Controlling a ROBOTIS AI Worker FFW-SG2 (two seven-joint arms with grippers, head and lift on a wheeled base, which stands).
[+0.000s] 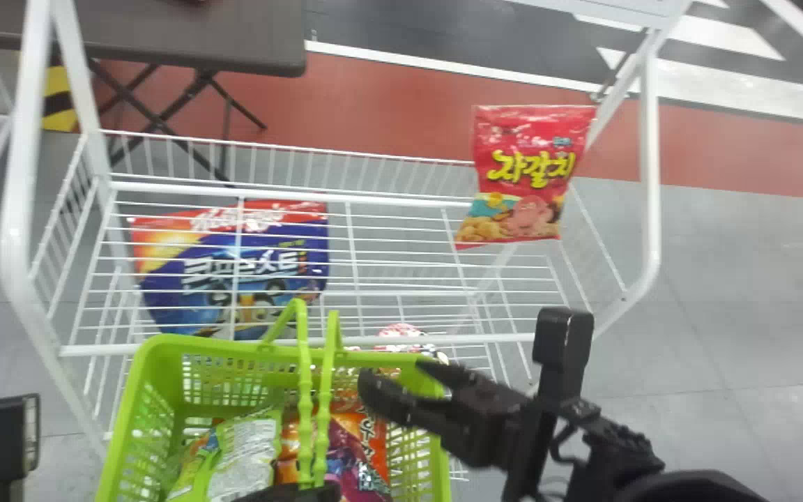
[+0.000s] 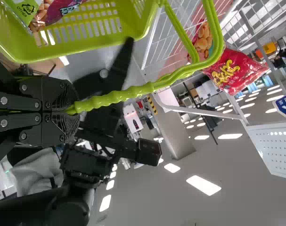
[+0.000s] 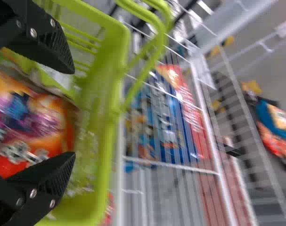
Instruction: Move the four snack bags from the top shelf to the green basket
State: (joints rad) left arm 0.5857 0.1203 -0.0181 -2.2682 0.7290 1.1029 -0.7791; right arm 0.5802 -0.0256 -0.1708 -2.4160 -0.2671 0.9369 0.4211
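in the left wrist view, the left gripper (image 1: 295,492) is clenched on the green handle (image 2: 112,98), a pinch down near the bottom edge of the head view. the head view gives the whole red snack bag (image 1: 528,174), upright beyond the green basket (image 1: 139,411) and to its right, at the rear right of the top shelf (image 1: 408,282). the right wrist view looks into the basket, where an orange bag (image 3: 29,125) lies close by.

counted: one red bag on the shelf side, and at least two bags inside the basket, a green and silver one (image 1: 245,453) at left and the orange one to its right; overlaps make the full number there hard to tell. one big blue and red bag (image 1: 234,272) lies beyond the basket's left half, seen through the shelf wires. two handle bars rise from the basket.

the right gripper (image 1: 396,374) is released, its two fingers well apart with nothing between them, over the basket's right far corner. the basket's far rim overlaps the shelf's front rail (image 1: 495,338) in the head view; whether they touch cannot be told. between basket and red bag there is open room above the wires, bounded at right by the white post (image 1: 650,167).
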